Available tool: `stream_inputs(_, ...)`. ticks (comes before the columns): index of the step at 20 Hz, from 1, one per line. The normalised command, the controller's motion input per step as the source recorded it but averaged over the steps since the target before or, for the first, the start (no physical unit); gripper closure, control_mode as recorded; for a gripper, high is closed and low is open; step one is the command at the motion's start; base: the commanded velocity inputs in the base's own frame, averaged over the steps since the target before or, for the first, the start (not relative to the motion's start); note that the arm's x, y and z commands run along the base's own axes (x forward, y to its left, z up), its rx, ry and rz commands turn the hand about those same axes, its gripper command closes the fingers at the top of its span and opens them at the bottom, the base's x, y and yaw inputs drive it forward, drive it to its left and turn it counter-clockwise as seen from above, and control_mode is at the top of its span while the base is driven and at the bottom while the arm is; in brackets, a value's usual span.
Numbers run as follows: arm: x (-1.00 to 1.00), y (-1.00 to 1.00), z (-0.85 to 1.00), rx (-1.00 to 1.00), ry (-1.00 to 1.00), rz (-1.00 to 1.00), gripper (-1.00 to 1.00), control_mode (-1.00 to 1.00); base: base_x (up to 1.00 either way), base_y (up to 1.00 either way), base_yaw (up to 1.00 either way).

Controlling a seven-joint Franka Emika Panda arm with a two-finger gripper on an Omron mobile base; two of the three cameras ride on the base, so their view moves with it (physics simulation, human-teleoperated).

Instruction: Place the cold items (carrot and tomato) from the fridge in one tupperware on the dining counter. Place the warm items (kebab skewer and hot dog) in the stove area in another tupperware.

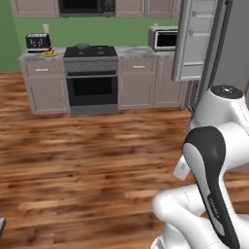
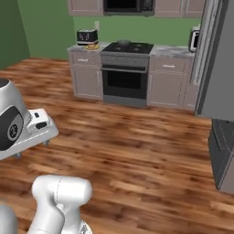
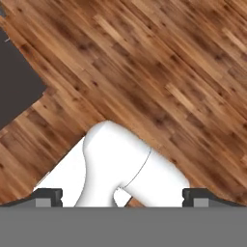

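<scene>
While the gripper is pointed down at the wooden floor, its fingertips are held wide apart, nothing between | stove seen across the room beside the fridge; food items too small to tell.

The floor is showing glossy, streaked brown wood planks. The stove is looking like brushed grey metal with a dark glass door. At two o'clock, the fridge door is appearing smooth matt grey. The cabinets are looking matt beige.
</scene>
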Motion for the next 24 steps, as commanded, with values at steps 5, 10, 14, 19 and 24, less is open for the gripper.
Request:
stream_inputs(5,0.0,0.0,0.0,0.0,0.0,0.0,-1.0,1.0,1.0,0.36,0.0)
stream_inputs(10,0.0,0.0,0.0,0.0,0.0,0.0,-1.0,1.0,1.0,0.63,-0.03)
stream_inputs(14,0.0,0.0,0.0,0.0,0.0,0.0,-1.0,1.0,1.0,0.74,-0.06)
stream_inputs(19,0.0,0.0,0.0,0.0,0.0,0.0,-1.0,1.0,1.0,0.75,-0.06)
stream_inputs(24,0.0,0.0,0.0,0.0,0.0,0.0,-1.0,1.0,1.0,0.81,-0.07)
